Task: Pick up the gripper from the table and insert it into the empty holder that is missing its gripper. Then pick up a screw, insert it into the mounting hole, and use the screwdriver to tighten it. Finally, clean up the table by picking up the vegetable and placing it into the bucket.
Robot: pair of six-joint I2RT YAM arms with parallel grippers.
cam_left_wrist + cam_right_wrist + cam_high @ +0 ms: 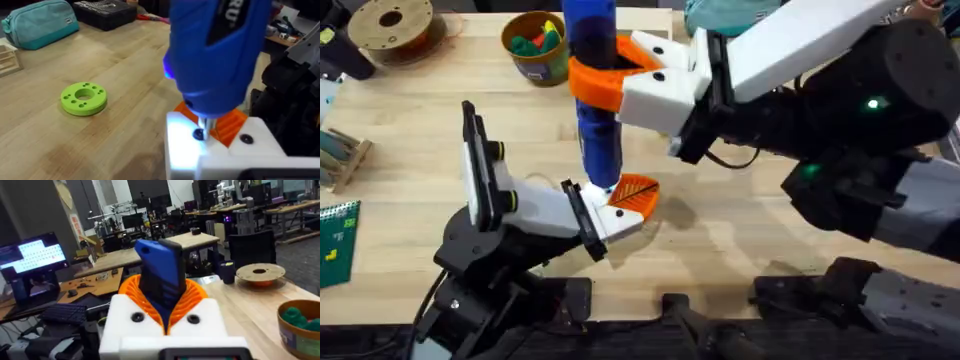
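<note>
Here the right gripper (620,75) is clamped around the screwdriver (595,90), its orange pads pressed against both sides of the blue body, holding the tool upright over the middle of the table (410,210). In the right wrist view the blue body (160,277) stands between the ribbed orange pads (192,297), squeezed from both sides. The thin metal bit points down onto a dark screw (199,134) seated in the top face of the holder (220,155), and a blue-white glow from the tool lights that white face. The orange wedge piece (635,192) sits against the holder (620,220), fitted at its far end. The left gripper (610,225) lies low over the table at the holder; whether its fingers are closed on the white block cannot be told. The bucket (537,45) stands at the far side of the table with green, red and yellow pieces inside, well apart from the work. A flat green ring (83,98) lies on the wood off to one side.
</note>
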